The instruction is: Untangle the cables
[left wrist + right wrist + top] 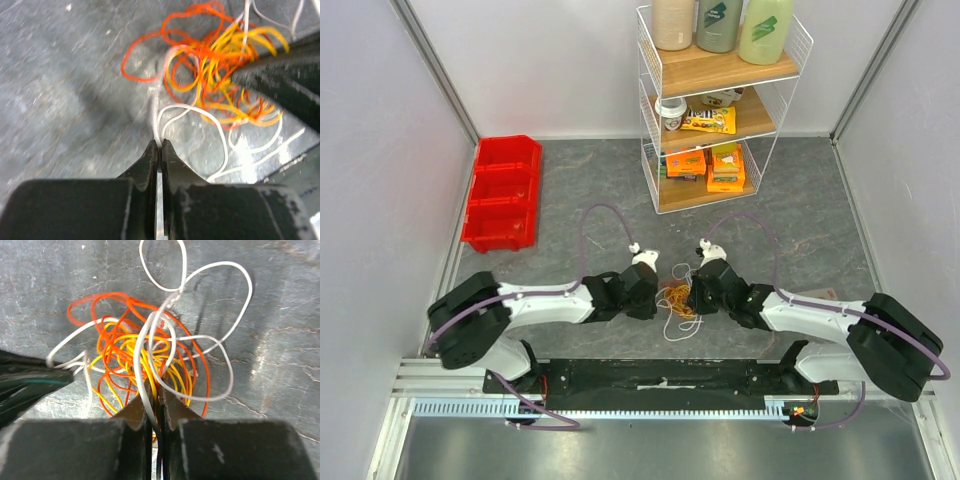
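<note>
The cables (678, 300) lie as one tangle of orange, yellow and white wire on the grey table, between my two grippers. My left gripper (656, 290) is at the tangle's left side. In the left wrist view the left gripper (160, 143) is shut on a white cable (190, 106) that runs from its tips into the orange and yellow knot (220, 55). My right gripper (693, 294) is at the tangle's right side. In the right wrist view the right gripper (158, 390) is shut on yellow and white strands at the near edge of the tangle (140, 347).
A red stack of bins (503, 192) sits at the back left. A white wire shelf (715, 110) with bottles and boxes stands at the back centre. A black rail (660, 378) runs along the near edge between the arm bases. Purple arm cables loop above each wrist.
</note>
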Motion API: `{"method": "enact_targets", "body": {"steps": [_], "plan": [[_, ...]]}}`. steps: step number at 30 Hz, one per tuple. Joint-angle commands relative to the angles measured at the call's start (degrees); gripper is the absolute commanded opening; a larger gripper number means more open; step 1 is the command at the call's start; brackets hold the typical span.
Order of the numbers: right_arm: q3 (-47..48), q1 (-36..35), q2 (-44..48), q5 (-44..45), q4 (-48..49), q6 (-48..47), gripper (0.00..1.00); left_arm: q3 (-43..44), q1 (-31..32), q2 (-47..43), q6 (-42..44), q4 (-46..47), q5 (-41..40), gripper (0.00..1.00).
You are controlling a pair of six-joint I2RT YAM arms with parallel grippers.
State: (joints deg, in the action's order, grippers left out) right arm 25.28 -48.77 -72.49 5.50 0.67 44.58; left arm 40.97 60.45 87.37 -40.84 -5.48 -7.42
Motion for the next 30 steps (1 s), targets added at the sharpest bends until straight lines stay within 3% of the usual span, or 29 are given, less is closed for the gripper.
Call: {"method": "enact_targets", "body": {"steps": [1,4,11,17,25,26,29,30], "plan": [[1.09,0.26,3.31,7.67,-3.12,0.51,0.06,-3.96,0.46,-11.58,-2.05,-4.27,-0.93,0.02],[1.61,1.22,5.68,13.03,-6.37,0.51,0.0,-5.29,0.46,-20.19,-3.1,-10.32,-3.2,0.02],[0.92,9.82,11.4,15.42,-10.68,-1.68,0.0,-1.78,0.46,-42.86,-7.58,-31.5,-18.23,0.02],[-0.05,16.77,14.83,14.9,-13.93,-3.62,0.0,3.06,0.46,-58.34,-9.08,-39.08,-28.33,0.02],[-0.85,17.66,17.3,12.53,-13.77,-5.81,0.0,5.78,0.46,-66.28,-9.08,-44.7,-34.06,0.02],[-0.67,17.66,16.95,10.87,-13.24,-6.95,0.03,6.4,0.38,-66.19,-9.08,-45.67,-34.15,0.02],[0.12,17.66,15.19,9.53,-13.32,-8.71,0.3,7.72,0.46,-66.19,-9.0,-46.82,-34.33,0.02],[0.3,17.66,14.57,9.62,-13.32,-9.07,0.33,8.07,0.38,-66.45,-8.82,-46.82,-34.15,0.02]]}}
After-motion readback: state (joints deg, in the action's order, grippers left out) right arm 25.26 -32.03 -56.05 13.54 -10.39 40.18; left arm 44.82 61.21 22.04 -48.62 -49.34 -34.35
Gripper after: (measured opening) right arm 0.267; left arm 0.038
